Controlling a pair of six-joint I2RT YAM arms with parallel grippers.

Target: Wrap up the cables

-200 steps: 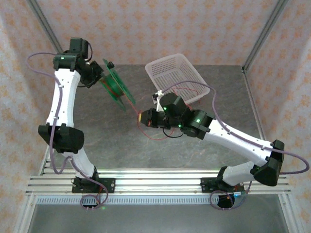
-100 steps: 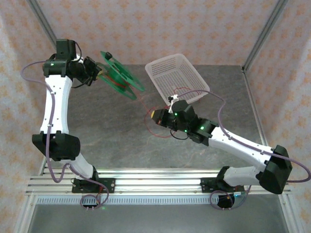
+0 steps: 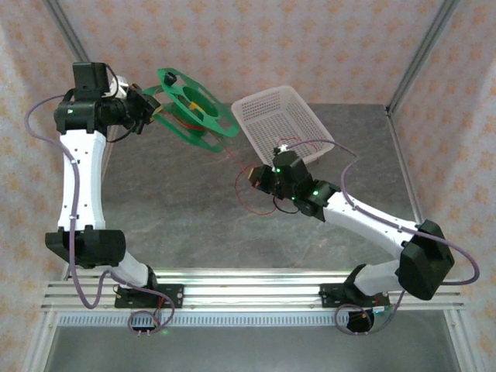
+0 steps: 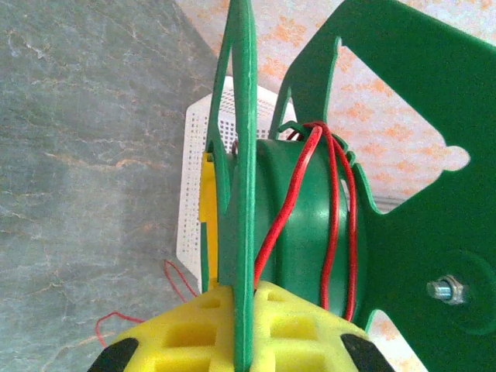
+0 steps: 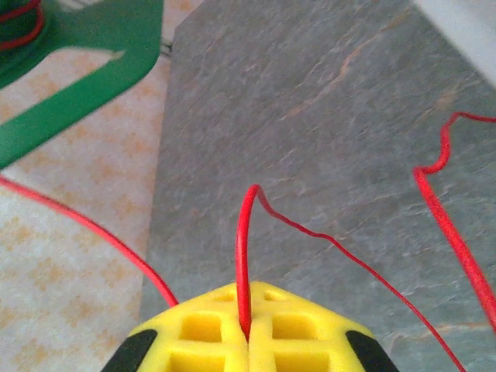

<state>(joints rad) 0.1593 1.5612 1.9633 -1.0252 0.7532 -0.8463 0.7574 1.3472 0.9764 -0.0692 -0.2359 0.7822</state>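
1. The left end effector [image 4: 248, 314] is closed on one flange of the green spool [image 3: 194, 108] and holds it in the air over the far left of the desk [image 3: 178, 201]. Only the flange's thin edge sits between the yellow pads, so I'd guess a hard tug on the wire could twist the spool in that grip.
2. The right end effector [image 5: 248, 329] is pinched together on the red cable [image 5: 243, 256], near the middle of the desk and just in front of the white basket [image 3: 263, 94].
3. Only a few turns of red cable [image 4: 335, 225] lie on the hub, and they look loose and spread out. If the feed goes slack, they could slide sideways or spring off.
4. Too much pull looks just as risky. The wire could slip through the closed pads or drag the held flange round.
5. A loose loop of cable [image 3: 246, 198] lies on the desk under the right arm, with more of it trailing back into the white basket. It might catch on the arm or the basket corner.
6. From above, the stretch being fed runs diagonally from the hub at upper left down to the right end effector at lower right, and it is not quite taut.
7. On the hub the turns run around it, crosswise to its axis. The spool itself is tilted, and I can't tell its exact lean.
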